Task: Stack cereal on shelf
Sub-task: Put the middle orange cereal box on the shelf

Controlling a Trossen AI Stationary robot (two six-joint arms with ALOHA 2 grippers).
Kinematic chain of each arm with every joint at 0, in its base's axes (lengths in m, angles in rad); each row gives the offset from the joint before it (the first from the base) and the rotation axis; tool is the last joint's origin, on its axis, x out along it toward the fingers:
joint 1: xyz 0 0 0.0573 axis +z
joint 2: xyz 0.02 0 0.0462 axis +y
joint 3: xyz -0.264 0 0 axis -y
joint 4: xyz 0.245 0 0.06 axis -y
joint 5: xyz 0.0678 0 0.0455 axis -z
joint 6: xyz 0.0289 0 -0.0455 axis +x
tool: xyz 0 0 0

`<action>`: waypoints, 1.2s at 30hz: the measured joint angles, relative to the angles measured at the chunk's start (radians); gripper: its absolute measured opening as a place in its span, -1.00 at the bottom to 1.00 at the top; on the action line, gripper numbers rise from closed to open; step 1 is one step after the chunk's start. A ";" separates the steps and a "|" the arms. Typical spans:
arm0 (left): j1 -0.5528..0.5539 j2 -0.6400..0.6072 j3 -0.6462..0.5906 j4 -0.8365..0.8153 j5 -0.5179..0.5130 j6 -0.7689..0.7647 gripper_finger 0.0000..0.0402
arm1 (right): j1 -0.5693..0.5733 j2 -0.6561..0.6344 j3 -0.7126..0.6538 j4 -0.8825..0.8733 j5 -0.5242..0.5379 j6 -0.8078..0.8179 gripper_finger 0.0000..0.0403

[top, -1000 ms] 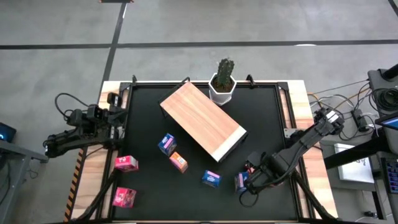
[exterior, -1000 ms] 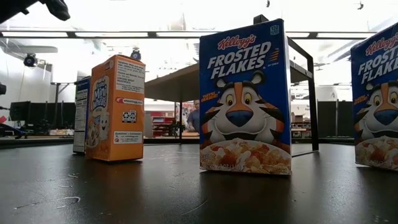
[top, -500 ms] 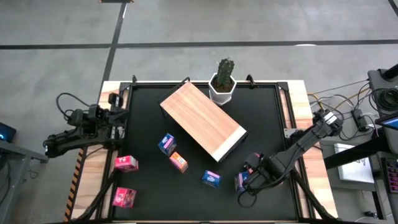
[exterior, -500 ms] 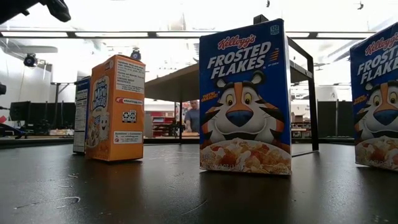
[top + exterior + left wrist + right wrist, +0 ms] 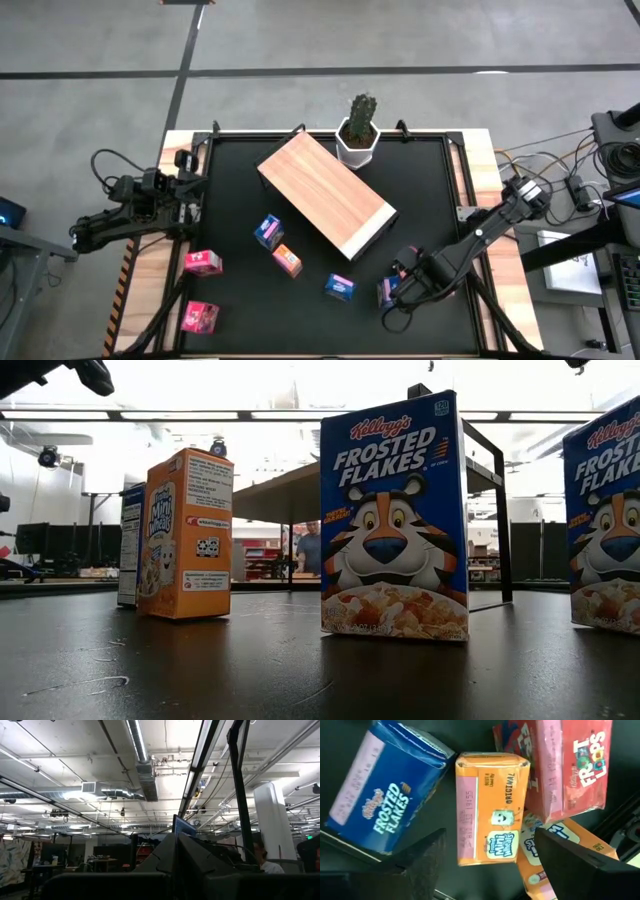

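Observation:
Cereal boxes stand scattered on the black table: a blue one [image 5: 268, 231], an orange one [image 5: 288, 261], another blue one [image 5: 340, 288] and two pink ones [image 5: 203, 263] [image 5: 200, 318]. A cluster [image 5: 386, 291] lies near the right front. The shelf [image 5: 325, 195], a light-wood board on dark legs, stands mid-table. My right gripper [image 5: 403, 285] hovers open over the cluster. In its wrist view its fingers [image 5: 422, 862] stand on either side of an orange box [image 5: 490, 807], between a blue box [image 5: 385, 815] and a red one [image 5: 570, 765]. My left gripper [image 5: 188, 200] rests shut at the table's left edge.
A white potted cactus [image 5: 358, 132] stands at the far edge behind the shelf. A second orange box [image 5: 555, 855] lies partly under the red one. In the low view, an orange box [image 5: 185, 535] and three blue boxes [image 5: 395, 520] [image 5: 605, 520] stand upright.

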 joint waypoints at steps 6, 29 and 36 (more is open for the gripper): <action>0.000 0.000 0.000 0.000 0.000 0.000 -1.00 | 0.000 0.002 -0.011 0.040 -0.003 -0.012 0.36; 0.000 0.000 0.000 0.000 0.000 -0.015 -1.00 | 0.000 -0.004 -0.068 0.096 -0.009 -0.046 -0.31; 0.000 0.000 0.000 0.000 0.000 -0.015 -1.00 | 0.000 -0.053 -0.068 0.093 -0.073 -0.054 -0.30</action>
